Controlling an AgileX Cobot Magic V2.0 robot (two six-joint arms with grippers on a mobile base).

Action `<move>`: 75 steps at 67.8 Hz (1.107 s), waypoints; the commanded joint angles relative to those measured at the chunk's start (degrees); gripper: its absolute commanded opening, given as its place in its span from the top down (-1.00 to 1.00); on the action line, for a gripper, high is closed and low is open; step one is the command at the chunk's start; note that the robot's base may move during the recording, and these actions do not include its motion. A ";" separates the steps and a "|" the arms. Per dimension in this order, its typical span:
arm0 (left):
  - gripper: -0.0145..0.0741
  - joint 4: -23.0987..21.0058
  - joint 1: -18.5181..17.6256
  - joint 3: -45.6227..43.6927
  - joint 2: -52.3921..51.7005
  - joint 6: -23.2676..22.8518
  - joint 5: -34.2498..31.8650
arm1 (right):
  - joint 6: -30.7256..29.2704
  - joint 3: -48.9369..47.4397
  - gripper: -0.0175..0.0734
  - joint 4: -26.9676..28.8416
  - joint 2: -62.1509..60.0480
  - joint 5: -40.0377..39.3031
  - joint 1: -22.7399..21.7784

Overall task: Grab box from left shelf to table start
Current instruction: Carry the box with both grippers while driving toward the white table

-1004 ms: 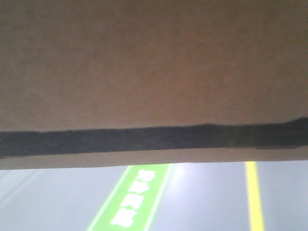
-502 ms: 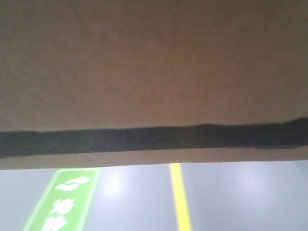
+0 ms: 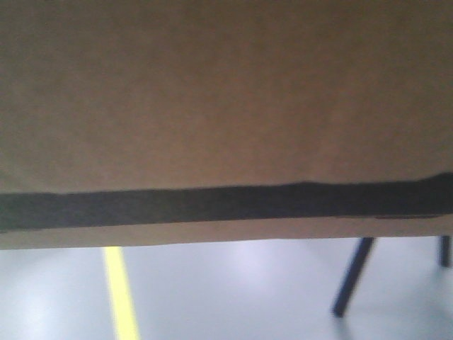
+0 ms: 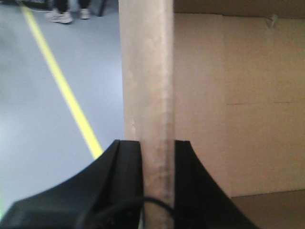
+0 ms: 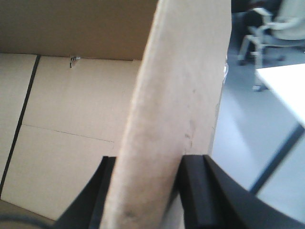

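Left gripper [image 4: 156,145], right gripper [image 5: 150,160]: each tight on one wall of open box [image 3: 226,92]

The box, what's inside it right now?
Both wrist views show only bare cardboard inside the box, no contents. The pinched walls, left claw and right claw cover the rest.

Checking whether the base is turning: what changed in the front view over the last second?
The yellow floor line slid from right to left, the green floor marking left the view, and dark legs appeared at right. The box kept its place in frame. The left gripper and right gripper clamp its walls.
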 commanded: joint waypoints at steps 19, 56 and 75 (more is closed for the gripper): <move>0.90 -1.35 -0.36 -2.04 0.86 0.25 -8.89 | -1.01 -1.67 0.49 -0.52 0.87 -9.33 -0.18; 0.90 -1.35 -0.36 -2.04 0.86 0.25 -8.89 | -1.01 -1.67 0.49 -0.52 0.87 -9.33 -0.18; 0.90 -1.35 -0.36 -2.04 0.86 0.25 -8.89 | -1.01 -1.67 0.49 -0.52 0.87 -9.33 -0.18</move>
